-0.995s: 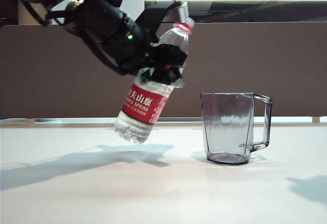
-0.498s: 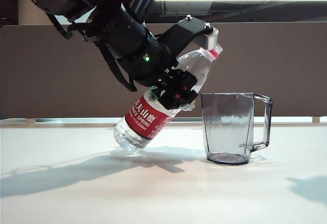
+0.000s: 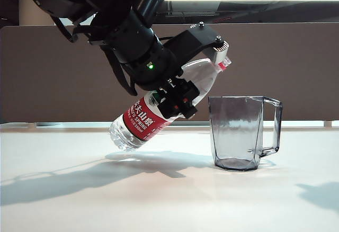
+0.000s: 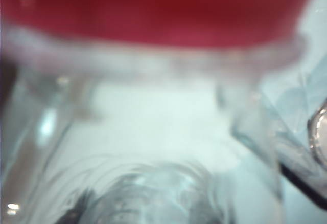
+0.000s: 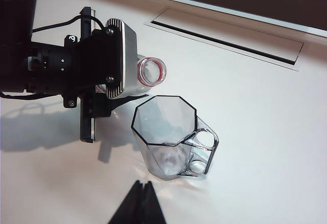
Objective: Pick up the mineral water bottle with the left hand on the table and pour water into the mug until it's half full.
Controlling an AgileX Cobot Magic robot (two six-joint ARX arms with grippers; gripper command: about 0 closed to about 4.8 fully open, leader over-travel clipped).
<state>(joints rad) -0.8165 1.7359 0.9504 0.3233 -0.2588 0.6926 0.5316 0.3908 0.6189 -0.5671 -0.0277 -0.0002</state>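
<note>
My left gripper (image 3: 177,98) is shut on the mineral water bottle (image 3: 143,119) just above its red-and-white label and holds it off the white table (image 3: 159,200). The bottle is tipped, base down-left and neck up-right. Its uncapped mouth with the red ring (image 5: 152,71) sits just beside and above the rim of the faceted grey mug (image 3: 238,131). No stream of water shows, and I see no water in the mug (image 5: 166,132). The left wrist view is filled by the blurred label and clear body of the bottle (image 4: 153,9). My right gripper (image 5: 142,184) is shut and empty, hovering on the near side of the mug.
A brown partition (image 3: 296,68) runs behind the table. A long recessed slot panel (image 5: 225,35) lies in the tabletop beyond the mug. The left arm's dark bulk and cables (image 3: 95,9) hang over the left half of the table.
The left arm has swung right and down and rolled the bottle further over, bringing its mouth close to the mug's rim. The mug has stayed put.
</note>
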